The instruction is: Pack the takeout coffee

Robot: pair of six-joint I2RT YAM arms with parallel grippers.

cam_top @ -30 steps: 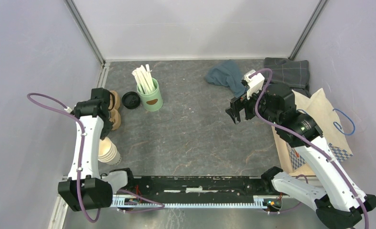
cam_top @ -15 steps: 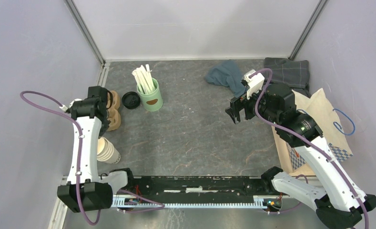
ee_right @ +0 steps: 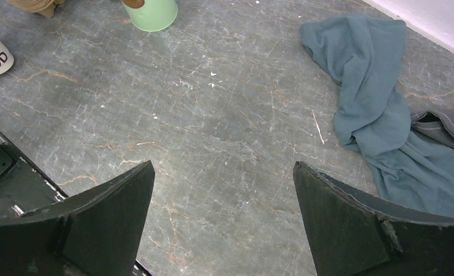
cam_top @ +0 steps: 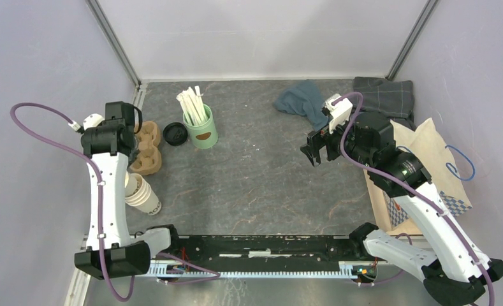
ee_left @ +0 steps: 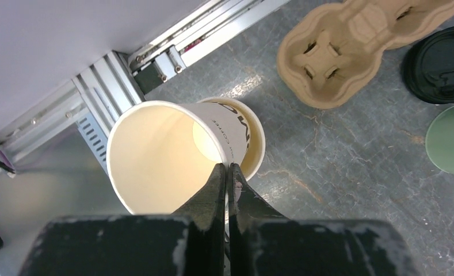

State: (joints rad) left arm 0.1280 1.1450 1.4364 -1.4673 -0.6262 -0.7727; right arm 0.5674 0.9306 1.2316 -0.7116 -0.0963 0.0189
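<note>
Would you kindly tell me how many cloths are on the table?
2. A crumpled teal cloth lies at the back, right of centre; a folded grey cloth lies beside it in the back right corner. The right arm hides part of both.

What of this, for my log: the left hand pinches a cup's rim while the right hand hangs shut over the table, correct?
No: the right hand is open, as the right wrist view shows. The left hand pinches the cup rim.
</note>
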